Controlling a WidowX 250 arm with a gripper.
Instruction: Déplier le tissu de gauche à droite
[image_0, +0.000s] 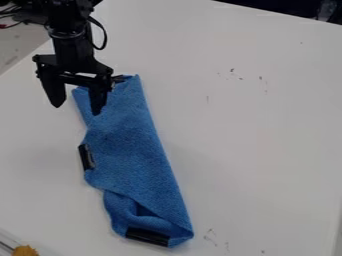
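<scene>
The gripper (77, 109) hangs at the upper left, its two fingers spread apart with nothing between them. Its right finger overlaps the upper left part of the blue cloth (133, 145) in the view, while the left finger is beside the cloth, over the table. Whether the fingers touch the cloth, I cannot tell. Folded into a long narrow strip, the cloth runs from the upper left down to the bottom centre. Black patches show on its left edge and bottom end, and a small dark one at its top. Near the lower end the cloth is rumpled, with a fold.
The white table (260, 140) stretches to the right of the cloth and has small dark marks. At the bottom left corner lies a yellow-orange item (25, 250) beside a clear edge. Dark objects stand beyond the table's far edge at the top right.
</scene>
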